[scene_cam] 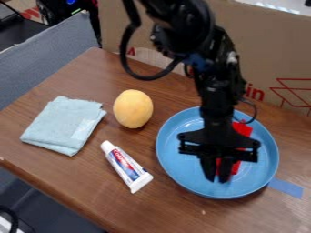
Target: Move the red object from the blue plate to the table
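The red object (231, 165) lies in the right half of the blue plate (173, 148), which sits on the dark wood table (75, 76) near its front right. My gripper (221, 173) points straight down into the plate. Its black fingers are drawn nearly together over the left part of the red object, and red shows between them. The arm hides much of the block's length.
Left of the plate rests an orange ball (133, 108), with a toothpaste tube (125, 166) in front of it. A folded teal cloth (62, 124) lies at the left. A cardboard box (277, 41) stands behind. A strip of blue tape (289, 189) marks the front right edge.
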